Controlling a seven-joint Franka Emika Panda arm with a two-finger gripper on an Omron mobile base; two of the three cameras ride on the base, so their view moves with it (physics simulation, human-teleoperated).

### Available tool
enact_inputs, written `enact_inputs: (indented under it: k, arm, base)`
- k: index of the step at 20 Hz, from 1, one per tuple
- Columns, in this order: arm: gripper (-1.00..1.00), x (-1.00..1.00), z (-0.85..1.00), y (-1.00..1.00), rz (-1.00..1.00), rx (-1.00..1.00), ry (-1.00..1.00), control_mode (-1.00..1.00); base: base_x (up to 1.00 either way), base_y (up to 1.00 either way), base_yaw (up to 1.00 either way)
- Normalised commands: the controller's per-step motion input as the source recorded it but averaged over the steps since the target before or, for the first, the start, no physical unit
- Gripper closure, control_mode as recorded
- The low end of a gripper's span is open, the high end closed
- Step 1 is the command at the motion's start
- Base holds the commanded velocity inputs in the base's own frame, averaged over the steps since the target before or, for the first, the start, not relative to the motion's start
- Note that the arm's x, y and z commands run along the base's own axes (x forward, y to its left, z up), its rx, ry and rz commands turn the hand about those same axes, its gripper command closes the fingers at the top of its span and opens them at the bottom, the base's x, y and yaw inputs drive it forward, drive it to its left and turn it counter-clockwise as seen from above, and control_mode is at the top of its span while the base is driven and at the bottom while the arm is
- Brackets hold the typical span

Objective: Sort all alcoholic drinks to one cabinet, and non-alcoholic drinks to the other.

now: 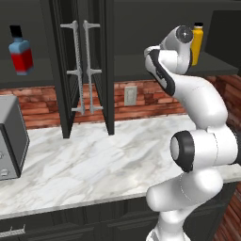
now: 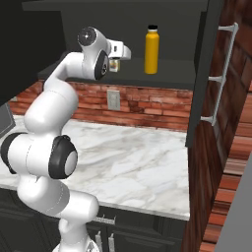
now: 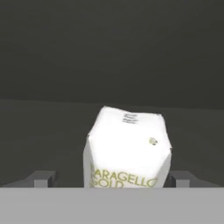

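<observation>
Three drinks are on show from where I stand. One flat-sided bottle (image 1: 20, 52), blue above and red below with a black cap, stands upright on the left cabinet's shelf, above the steel microwave (image 1: 10, 136). One yellow-orange bottle (image 2: 151, 49) with a black cap stands upright on the open shelf (image 2: 162, 78) of the right cabinet. One small pale cream container (image 3: 127, 148), with gold lettering on its front, sits between the fingers of the gripper (image 2: 115, 61), which the white arm holds up at shelf height just left of the yellow-orange bottle, well apart from the blue-and-red one.

From the hand view, the cream container is upright, with one grey fingertip (image 3: 41, 179) on either side of its base. Each tip stands slightly away from the carton's sides, so I cannot tell whether the fingers are pressing it or merely flanking it.

Two open cabinet doors with long silver handles (image 1: 84, 66) hang between the two open shelves. One open cabinet door (image 2: 209, 74) juts out at the right. One wall outlet (image 2: 113, 100) sits in the brick backsplash above the marble counter (image 2: 142, 157).
</observation>
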Motion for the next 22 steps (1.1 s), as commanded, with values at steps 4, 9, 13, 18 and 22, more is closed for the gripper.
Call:
enact_inputs:
  k: [4, 9, 13, 18, 22]
  arm:
    - [-1.00, -0.16, 0.00, -0.04, 0.00, 0.00, 0.00, -1.00]
    - [-1.00, -0.38, 0.06, -0.05, 0.00, 0.00, 0.00, -1.00]
    - [-1.00, -0.47, 0.04, -0.01, 0.00, 0.00, 0.00, -1.00]
    - [-1.00, -0.49, 0.05, 0.00, 0.00, 0.00, 0.00, -1.00]
    - [-1.00, -0.49, 0.06, 0.00, 0.00, 0.00, 0.00, -1.00]
  base:
    - [0.00, 0.00, 0.00]
    - [0.00, 0.00, 0.00]
    - [0.00, 0.00, 0.00]
    - [0.00, 0.00, 0.00]
    - [0.00, 0.00, 0.00]
